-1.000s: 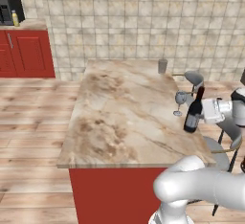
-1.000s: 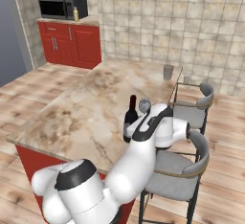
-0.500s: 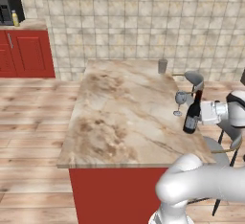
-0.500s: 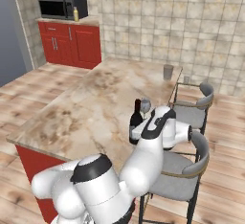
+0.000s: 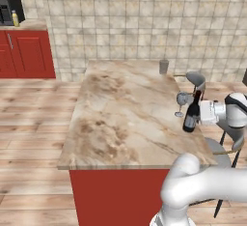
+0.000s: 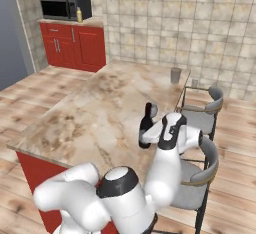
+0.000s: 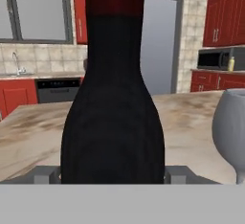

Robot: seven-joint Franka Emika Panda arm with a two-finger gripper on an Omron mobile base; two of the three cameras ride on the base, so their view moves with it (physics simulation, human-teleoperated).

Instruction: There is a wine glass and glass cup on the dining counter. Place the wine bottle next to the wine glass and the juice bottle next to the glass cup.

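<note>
Fingers (image 7: 112, 174) apparently grip wine bottle (image 5: 191, 115) beside wine glass (image 5: 182, 100).

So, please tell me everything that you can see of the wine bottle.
The wine bottle is dark, almost black glass with a slim neck, a dark red band high on the neck and a pale label on its body. It stands upright at the right edge of the dining counter, just beside the wine glass. The pincer is shut on its lower body from the chair side.
</note>
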